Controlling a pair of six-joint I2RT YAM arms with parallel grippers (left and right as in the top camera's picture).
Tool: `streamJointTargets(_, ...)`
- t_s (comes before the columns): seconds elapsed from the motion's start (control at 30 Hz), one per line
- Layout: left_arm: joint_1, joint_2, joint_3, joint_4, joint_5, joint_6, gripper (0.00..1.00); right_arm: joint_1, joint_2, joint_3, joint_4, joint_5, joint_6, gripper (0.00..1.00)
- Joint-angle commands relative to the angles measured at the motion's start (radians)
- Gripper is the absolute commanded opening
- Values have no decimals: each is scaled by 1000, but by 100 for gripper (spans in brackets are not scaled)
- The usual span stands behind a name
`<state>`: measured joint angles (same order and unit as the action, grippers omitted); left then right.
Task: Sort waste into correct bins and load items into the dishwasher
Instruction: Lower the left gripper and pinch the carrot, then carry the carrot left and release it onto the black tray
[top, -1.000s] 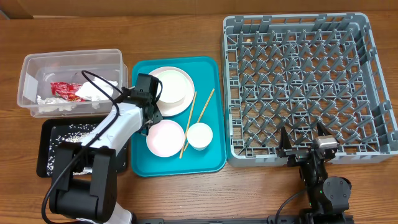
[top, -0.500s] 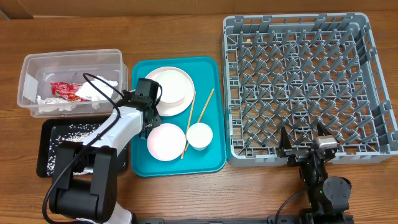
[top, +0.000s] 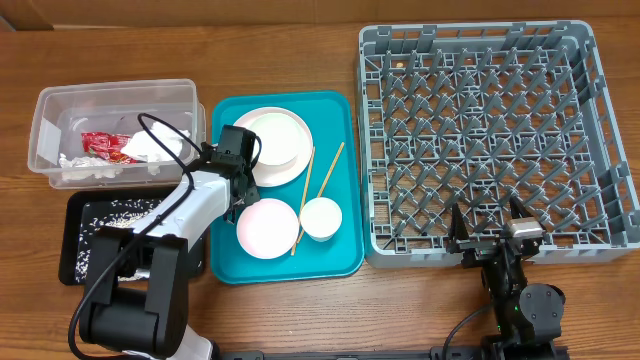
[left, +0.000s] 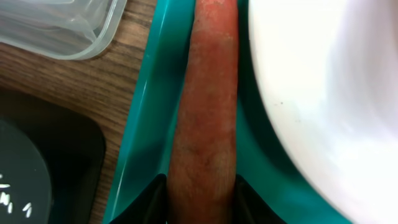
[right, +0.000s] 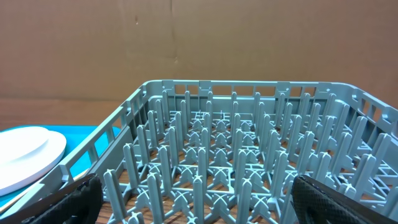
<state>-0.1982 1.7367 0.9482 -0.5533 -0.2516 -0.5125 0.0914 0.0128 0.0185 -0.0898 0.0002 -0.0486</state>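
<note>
The left gripper (left: 200, 200) has its fingers (left: 151, 200) pressed against both sides of the small orange carrot (left: 205, 112), pinching its near end. The carrot lies flat in the teal tray (left: 140, 155), along the tray's left wall and just beside the white plate (left: 323, 93), left of the middle of the surface. The lift seems the step in hand. It should go straight up, because a sideways drag would rub the carrot on the tray wall or nudge the plate. The grip sits at one end, so the long free end may droop or twist. A slow rise with steady pressure looks wise. The black tray (top: 75, 235) near the front left corner holds rice grains and is probably the food bin. The clear tub (top: 115, 100) by the left edge holds wrapper and tissue. The right gripper (top: 490, 240) rests at the front edge, fingers spread, empty, before the grey dish rack (top: 480, 130)
</note>
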Motion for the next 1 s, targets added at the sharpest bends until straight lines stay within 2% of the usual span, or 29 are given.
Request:
streamJointTargets(0.0, 3, 8, 44, -45, -22, 42, 21, -4, -10, -11, 6, -3, -1, 100)
streamJointTargets(0.13, 3, 8, 123, -136, -22, 42, 13, -4, -10, -11, 6, -3, -1, 100)
streamJointTargets(0.53, 2, -26, 294, -347, -8, 8, 9, -4, -10, -11, 6, -3, -1, 100)
streamJointTargets(0.8, 2, -175, 312, -404, 73, -71, 8, -4, -10, -11, 6, -3, -1, 100)
streamJointTargets(0.97, 4, -275, 312, -430, 64, -106, 8, -4, -10, -11, 6, -3, -1, 100)
